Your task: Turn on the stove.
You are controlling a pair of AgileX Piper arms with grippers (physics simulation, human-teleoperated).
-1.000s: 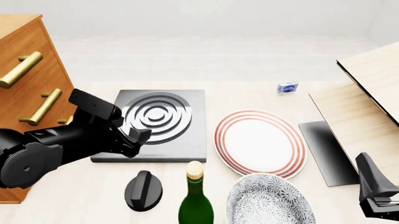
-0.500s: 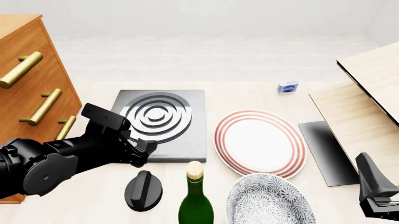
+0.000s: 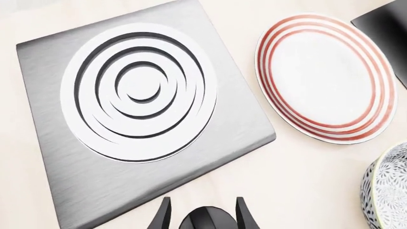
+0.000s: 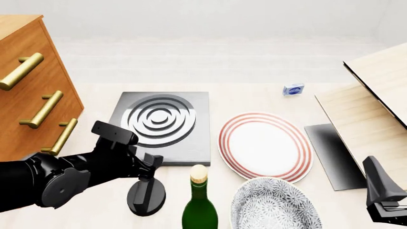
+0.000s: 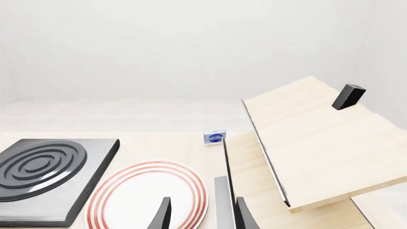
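The left hand [image 4: 152, 164] hangs right over the black oval knob [image 4: 147, 195], near the front edge of the worktop [image 4: 254, 98], just in front of the stove slab [image 4: 162, 126]. In the left wrist view the two fingertips [image 3: 163, 217] stand apart with the rounded top of the knob [image 3: 207, 220] showing between them. Moderately spread, then, straddling the knob; whether the pads actually touch it cannot be told from here.

The stove lies flat on the worktop, its ringed burner [image 4: 157, 119] off toward the slab's back half, beside the wooden drawer chest [image 4: 28, 95] with its brass handles. To the right of the slab sits the red-rimmed white plate [image 4: 266, 145], close but not touching it. In front of that plate is a patterned blue-and-white bowl [image 4: 273, 205], and just left of the bowl stands a green bottle with a cork [image 4: 199, 202], upright, right beside the knob.

Over on the right, the right hand [image 4: 384, 200] sits low at the corner of the front view, well apart from the stove. In its own wrist view the fingertips [image 5: 164, 214] are spread with nothing between them. A thin dark sheet [image 4: 330, 152] lies beside a tilted wooden board [image 4: 375, 109], and a small blue box [image 4: 293, 89] rests farther back.
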